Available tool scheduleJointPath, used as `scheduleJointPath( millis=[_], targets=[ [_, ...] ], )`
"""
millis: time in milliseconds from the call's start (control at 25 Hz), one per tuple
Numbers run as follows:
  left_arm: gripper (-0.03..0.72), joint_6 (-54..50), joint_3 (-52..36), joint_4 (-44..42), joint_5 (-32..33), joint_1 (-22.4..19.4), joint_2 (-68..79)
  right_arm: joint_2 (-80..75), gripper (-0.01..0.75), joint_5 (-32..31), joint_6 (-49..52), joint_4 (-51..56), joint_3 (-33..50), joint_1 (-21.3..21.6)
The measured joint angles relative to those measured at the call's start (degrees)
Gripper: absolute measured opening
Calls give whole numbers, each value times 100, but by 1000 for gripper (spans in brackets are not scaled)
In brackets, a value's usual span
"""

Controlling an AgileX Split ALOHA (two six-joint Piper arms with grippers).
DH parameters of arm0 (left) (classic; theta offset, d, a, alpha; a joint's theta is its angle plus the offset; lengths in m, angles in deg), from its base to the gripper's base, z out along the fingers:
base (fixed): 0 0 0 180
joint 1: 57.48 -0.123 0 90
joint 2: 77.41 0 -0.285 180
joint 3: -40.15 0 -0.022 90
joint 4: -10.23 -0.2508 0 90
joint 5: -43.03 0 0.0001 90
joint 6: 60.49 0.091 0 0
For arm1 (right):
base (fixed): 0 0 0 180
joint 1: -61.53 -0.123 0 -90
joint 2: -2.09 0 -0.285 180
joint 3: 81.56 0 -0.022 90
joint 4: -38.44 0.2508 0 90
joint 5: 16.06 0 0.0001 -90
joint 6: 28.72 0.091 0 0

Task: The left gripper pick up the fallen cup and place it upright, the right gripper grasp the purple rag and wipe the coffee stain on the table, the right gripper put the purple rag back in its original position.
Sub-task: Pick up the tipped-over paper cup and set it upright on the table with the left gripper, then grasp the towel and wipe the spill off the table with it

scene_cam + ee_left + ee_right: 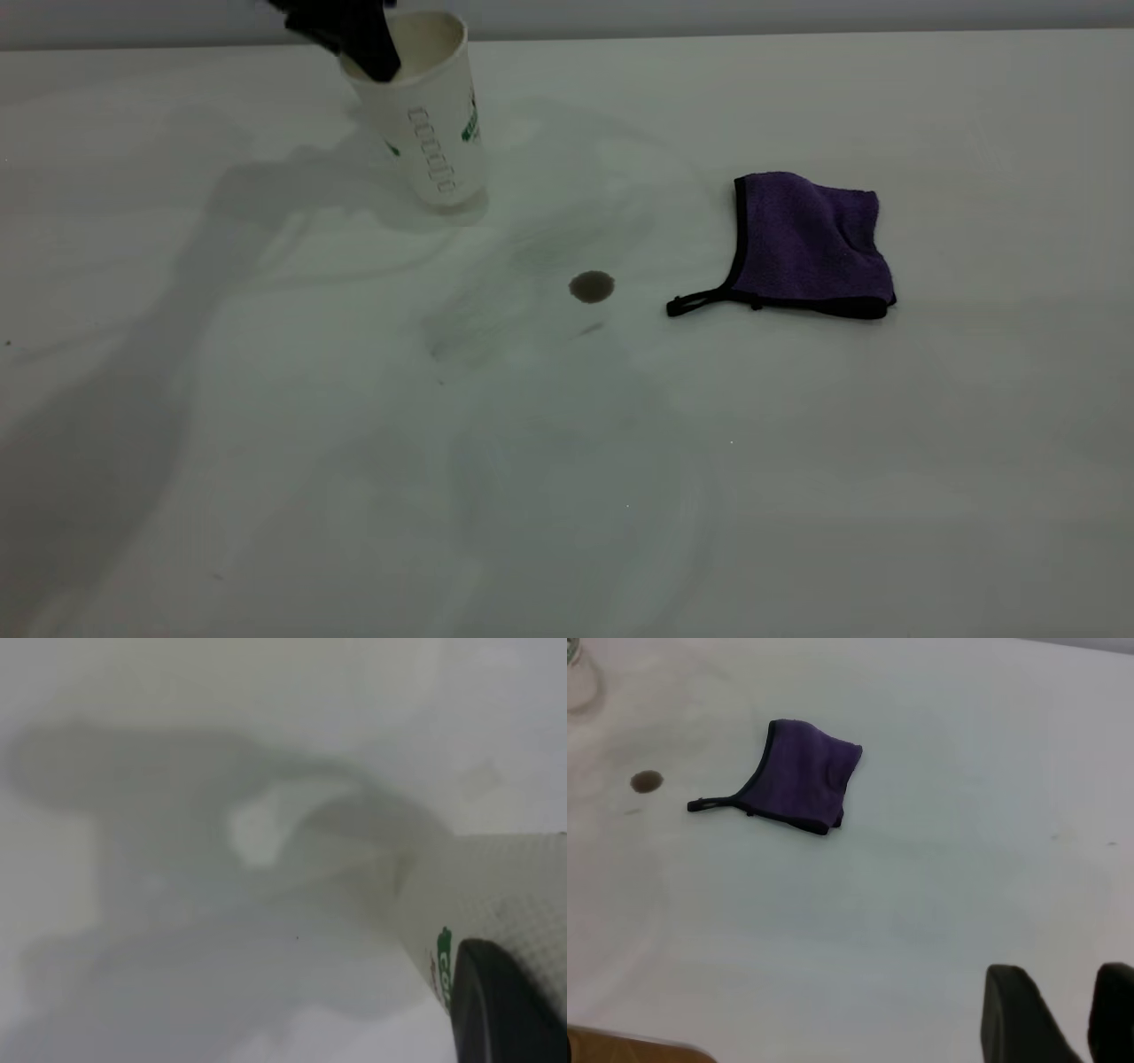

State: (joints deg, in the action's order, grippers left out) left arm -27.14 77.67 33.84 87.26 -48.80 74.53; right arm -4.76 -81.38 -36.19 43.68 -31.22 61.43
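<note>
The cup (431,124) stands at the back left of the table (354,461), nearly upright and leaning a little, its base touching the tabletop. My left gripper (372,53) is shut on its rim, one finger inside the mouth. In the left wrist view the cup wall (496,895) shows with a black finger (500,1014) against it. The coffee stain (591,286) lies mid-table, also in the right wrist view (647,780). The purple rag (811,244) lies flat to its right, also in the right wrist view (804,780). My right gripper (1059,979) is open and empty, well away from the rag.
Faint grey smears (478,328) lie left of the stain. The table's back edge meets a wall (797,18). A brown strip beyond the table edge (638,1050) shows in the right wrist view.
</note>
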Motion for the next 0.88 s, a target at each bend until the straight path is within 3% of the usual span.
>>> scheduleJointPath(
  millis=[160, 320, 480, 640, 720, 880],
  targets=[
    [64, 19, 0, 134, -120, -10, 149, 0, 238, 0, 0, 0, 0, 0],
    [177, 19, 0, 172, -177, -10, 206, 0, 238, 0, 0, 0, 0, 0],
    [405, 19, 25, 190, -85, -10, 175, 0, 238, 0, 0, 0, 0, 0],
    [668, 19, 368, 177, 555, -10, -204, 0, 238, 0, 0, 0, 0, 0],
    [703, 24, 633, 166, 947, -14, -554, 0, 238, 0, 0, 0, 0, 0],
    [694, -3, 1068, 161, 1747, -35, -1383, 0, 238, 0, 0, 0, 0, 0]
  ],
)
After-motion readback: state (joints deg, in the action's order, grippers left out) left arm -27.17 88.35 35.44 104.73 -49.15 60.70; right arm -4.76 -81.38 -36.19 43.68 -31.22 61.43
